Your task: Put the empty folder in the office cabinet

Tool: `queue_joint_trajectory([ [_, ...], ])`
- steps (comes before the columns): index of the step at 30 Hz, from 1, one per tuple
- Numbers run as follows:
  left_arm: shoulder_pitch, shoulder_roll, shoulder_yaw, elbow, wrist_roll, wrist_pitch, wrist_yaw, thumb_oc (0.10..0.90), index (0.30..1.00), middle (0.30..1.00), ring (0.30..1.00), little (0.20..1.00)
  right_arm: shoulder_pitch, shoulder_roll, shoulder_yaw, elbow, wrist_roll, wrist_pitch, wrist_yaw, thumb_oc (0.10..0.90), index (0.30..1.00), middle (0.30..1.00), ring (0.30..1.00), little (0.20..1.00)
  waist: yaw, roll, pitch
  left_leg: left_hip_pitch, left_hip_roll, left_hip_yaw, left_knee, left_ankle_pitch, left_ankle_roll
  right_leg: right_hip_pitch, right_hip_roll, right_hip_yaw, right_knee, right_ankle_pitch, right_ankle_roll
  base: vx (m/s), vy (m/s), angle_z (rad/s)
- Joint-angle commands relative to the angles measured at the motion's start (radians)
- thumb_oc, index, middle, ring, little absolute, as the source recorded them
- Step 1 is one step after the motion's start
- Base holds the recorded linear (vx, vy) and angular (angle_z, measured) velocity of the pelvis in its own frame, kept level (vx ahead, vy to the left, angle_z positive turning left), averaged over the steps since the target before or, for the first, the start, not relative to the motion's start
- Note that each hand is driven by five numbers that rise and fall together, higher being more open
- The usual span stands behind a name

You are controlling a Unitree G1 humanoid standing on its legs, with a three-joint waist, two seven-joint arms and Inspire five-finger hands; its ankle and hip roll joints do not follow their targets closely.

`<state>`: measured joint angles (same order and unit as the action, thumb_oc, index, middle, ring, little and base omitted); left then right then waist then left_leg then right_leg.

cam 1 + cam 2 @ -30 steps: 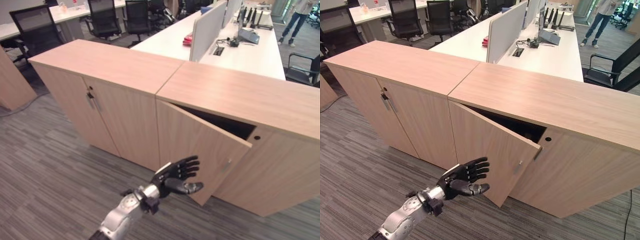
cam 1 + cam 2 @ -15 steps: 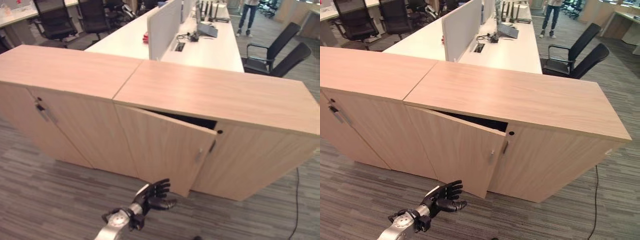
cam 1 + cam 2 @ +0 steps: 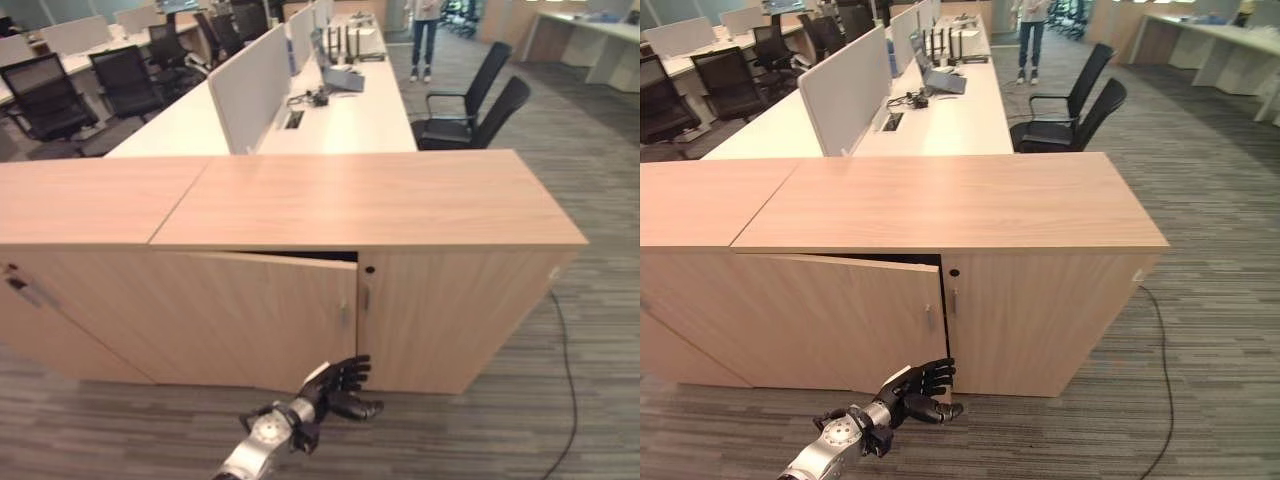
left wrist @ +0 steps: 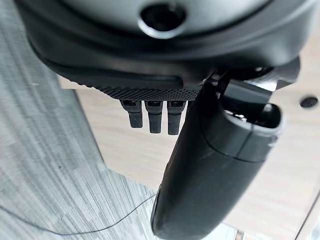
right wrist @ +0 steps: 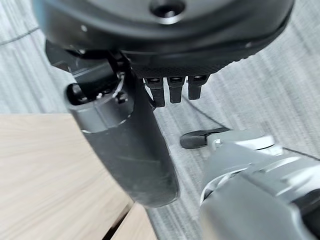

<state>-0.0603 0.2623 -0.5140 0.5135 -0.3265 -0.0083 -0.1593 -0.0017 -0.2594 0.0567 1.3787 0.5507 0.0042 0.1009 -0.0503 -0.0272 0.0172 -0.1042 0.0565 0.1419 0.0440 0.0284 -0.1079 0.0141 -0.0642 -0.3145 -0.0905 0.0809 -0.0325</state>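
Although the cabinet door stands slightly ajar, no folder can be made out at this moment.

Cabinet: the office cabinet (image 3: 370,200) is a low wood unit on grey carpet, with desks and office chairs (image 3: 470,95) behind it.

Door: the left door (image 3: 250,320) of the right-hand unit is swung out a little, a dark gap showing along its top edge; the right door (image 3: 450,310) is closed.

Left hand: the left hand (image 3: 340,385) sits low in front of the cabinet, near the bottom corner of the ajar door, fingers (image 4: 152,116) straight and spread, thumb (image 4: 210,165) out, grasping nothing. Whether it touches the door edge I cannot tell.

Right hand: the right hand (image 5: 125,145) shows in its own wrist view above carpet and a wood surface, fingers straight, empty.

Folder: not in either hand, and nothing on the cabinet top; where it lies I cannot tell.

Handling, as a judgement: an empty folder should be light, thin and somewhat floppy, with smooth covers that can slip. A pinch near the spine or the middle of a long edge should keep it from sagging or falling open.

Step in hand, as a judgement: the door is probably being pushed shut.

Person: legs of someone standing (image 3: 425,40) at the far end of the desks.
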Motion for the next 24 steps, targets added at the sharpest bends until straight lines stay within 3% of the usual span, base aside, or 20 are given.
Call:
queue_joint_trajectory([
  [1,-0.147,0.023,0.075,-0.004,0.08,-0.112,0.047,0.8,0.9,0.9,0.9,0.9,-0.043,-0.016,0.017,0.027,-0.039,-0.004,0.019,0.8,0.9,0.9,0.9,0.9,-0.007,0.009,-0.011,0.052,-0.026,0.031,-0.12,0.027,0.05,0.018,0.032,0.037,0.003,-0.112,0.102,0.05,0.1,-1.01],
  [5,-0.204,0.057,0.129,0.072,0.136,-0.123,0.096,0.8,0.9,0.9,0.9,0.9,-0.018,-0.014,0.0,0.037,-0.047,0.0,0.031,0.8,0.9,0.9,0.9,0.9,-0.032,0.032,-0.049,0.081,-0.032,0.064,-0.131,0.009,0.052,0.019,0.022,0.053,0.003,-0.11,0.114,0.06,0.143,-0.54],
  [10,-0.215,0.104,0.194,0.092,0.106,-0.126,0.096,0.8,0.9,0.9,0.9,0.9,0.021,-0.009,-0.02,0.08,-0.075,0.015,0.048,0.8,0.9,0.9,0.9,0.9,-0.045,0.041,-0.069,0.099,-0.042,0.076,-0.131,-0.006,0.06,0.023,0.008,0.058,0.003,-0.095,0.126,0.01,0.086,-0.07],
  [16,-0.056,0.113,0.25,0.014,-0.087,-0.129,-0.006,0.8,0.9,0.9,0.9,0.9,0.045,-0.004,-0.051,0.119,-0.096,0.025,0.064,0.8,0.9,0.9,0.9,0.9,-0.038,0.048,-0.075,0.109,-0.053,0.081,-0.131,-0.021,0.072,0.025,-0.004,0.065,0.003,-0.086,0.137,0.0,0.067,0.03],
  [21,0.068,0.086,0.237,-0.013,-0.053,-0.119,-0.023,0.8,0.9,0.9,0.9,0.9,0.036,0.004,-0.075,0.121,-0.072,0.018,0.06,0.8,0.9,0.9,0.9,0.9,-0.015,0.044,-0.066,0.107,-0.062,0.067,-0.131,-0.025,0.084,0.023,-0.01,0.061,0.003,-0.083,0.14,0.0,0.012,0.0],
  [24,0.12,0.066,0.218,0.048,-0.007,-0.111,-0.029,0.8,0.9,0.9,0.9,0.9,0.018,0.007,-0.074,0.115,-0.062,0.012,0.054,0.8,0.9,0.9,0.9,0.9,-0.003,0.042,-0.055,0.107,-0.065,0.059,-0.131,-0.026,0.088,0.024,-0.013,0.057,0.003,-0.083,0.141,-0.02,0.012,0.03],
])
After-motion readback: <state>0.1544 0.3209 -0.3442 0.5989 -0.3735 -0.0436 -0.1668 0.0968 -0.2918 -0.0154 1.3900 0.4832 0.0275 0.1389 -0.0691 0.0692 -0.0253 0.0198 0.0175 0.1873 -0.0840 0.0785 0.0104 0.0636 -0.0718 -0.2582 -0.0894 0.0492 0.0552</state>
